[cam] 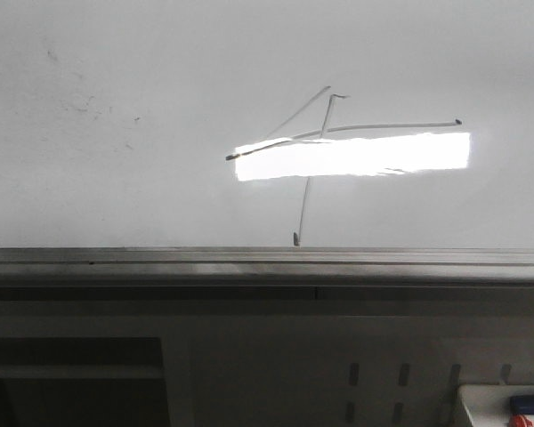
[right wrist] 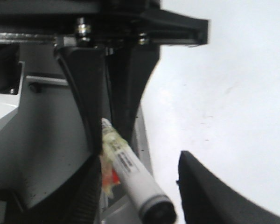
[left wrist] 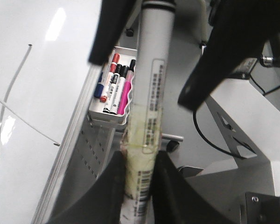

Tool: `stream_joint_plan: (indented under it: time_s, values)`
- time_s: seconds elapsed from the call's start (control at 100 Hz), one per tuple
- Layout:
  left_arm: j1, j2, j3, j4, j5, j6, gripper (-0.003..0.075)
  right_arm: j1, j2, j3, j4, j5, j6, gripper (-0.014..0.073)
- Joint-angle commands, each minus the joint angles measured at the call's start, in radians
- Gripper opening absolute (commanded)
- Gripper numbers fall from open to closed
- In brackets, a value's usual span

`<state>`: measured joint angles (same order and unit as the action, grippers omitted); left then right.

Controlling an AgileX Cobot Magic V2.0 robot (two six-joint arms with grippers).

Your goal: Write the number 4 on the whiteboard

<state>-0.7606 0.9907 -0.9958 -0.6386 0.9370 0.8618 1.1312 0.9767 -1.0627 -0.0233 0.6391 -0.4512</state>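
The number 4 [cam: 325,132] is drawn in thin dark lines on the whiteboard [cam: 160,89], with a bright glare bar across it. Its strokes also show in the left wrist view [left wrist: 11,93]. My left gripper [left wrist: 139,163] is shut on a white marker [left wrist: 154,70] with yellowed tape, held off the board beyond its grey edge strip [cam: 249,262]. My right gripper [right wrist: 140,161] is open, its black fingers [left wrist: 224,60] standing either side of the marker's dark-ringed end [right wrist: 140,191] without closing on it. Neither gripper shows in the front view.
A white tray [left wrist: 95,114] holding several spare markers hangs below the board's edge; it also shows at the lower right of the front view [cam: 481,400]. Grey perforated frame panels [cam: 383,374], cables and brackets [left wrist: 233,140] lie beside the board.
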Motion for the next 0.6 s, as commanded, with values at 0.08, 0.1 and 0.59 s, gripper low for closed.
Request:
stream_joint_plan:
  time_s: [0.08,0.1,0.59]
  values:
    - [0.001,-0.006,0.064,-0.072,-0.259,-0.091,-0.0020,-0.090,-0.148,-0.035,-0.027,-0.031,0.012,0.0330]
    - [0.001,-0.006,0.083,-0.086,-0.287,-0.104,-0.0020,-0.101,-0.164,-0.033,-0.027,-0.029,0.023,0.0328]
    - [0.001,0.122,0.387,-0.478,-1.064,-0.136,-0.0020,-0.244,-0.303,0.019,-0.032,0.054,0.223,-0.0044]
